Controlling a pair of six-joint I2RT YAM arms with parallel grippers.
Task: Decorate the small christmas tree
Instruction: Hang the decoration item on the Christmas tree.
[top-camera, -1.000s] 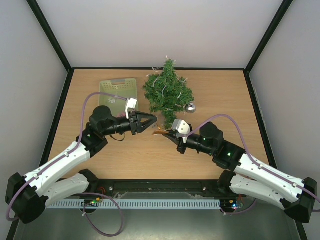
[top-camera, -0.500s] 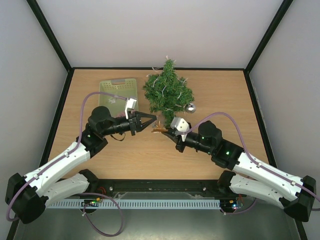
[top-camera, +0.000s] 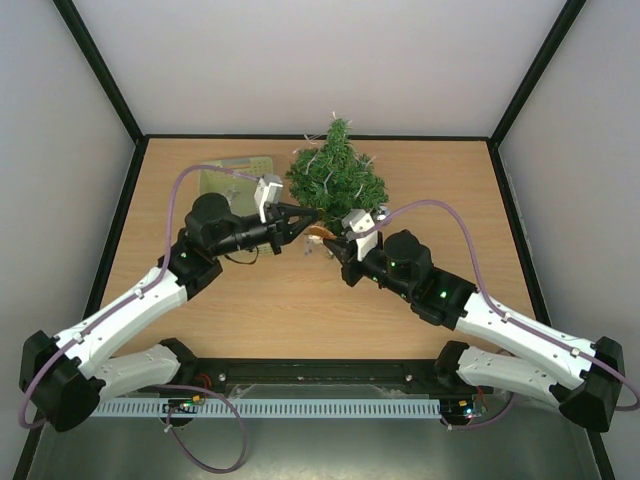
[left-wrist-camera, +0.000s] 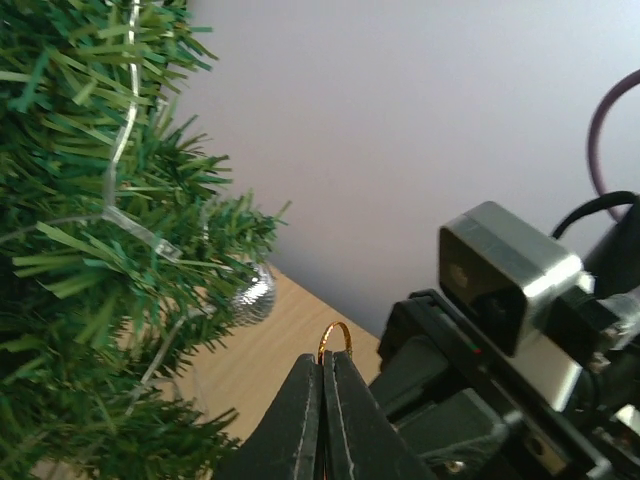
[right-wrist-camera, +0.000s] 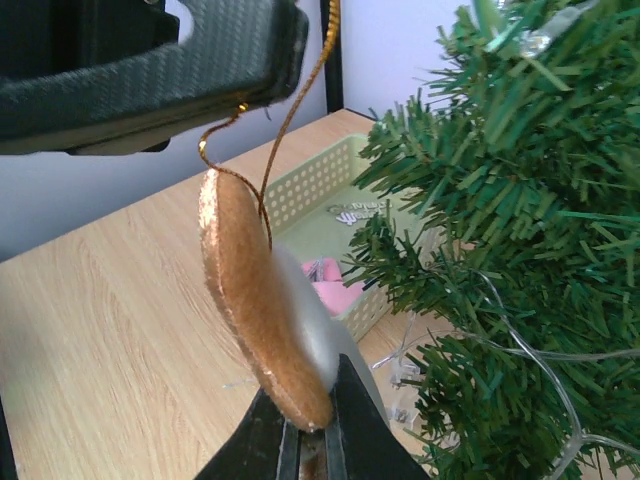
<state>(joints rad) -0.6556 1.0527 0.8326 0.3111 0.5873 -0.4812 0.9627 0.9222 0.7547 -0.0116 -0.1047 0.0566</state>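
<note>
The small christmas tree stands at the table's back middle, with a clear light string through its branches and a silver ball hanging on it. A flat brown felt ornament with a gold cord loop hangs just in front of the tree. My right gripper is shut on the ornament's lower edge. My left gripper is shut on the gold loop, whose top pokes out above its tips. In the top view the two grippers meet tip to tip at the ornament, the left gripper coming from the left and the right gripper from the right.
A pale green basket stands left of the tree behind my left arm, with pink pieces inside. Black frame posts and pale walls enclose the table on three sides.
My left gripper stayed shut on the gold loop and shifted toward the tree. My right gripper carried the ornament up and back toward the tree's foot.
</note>
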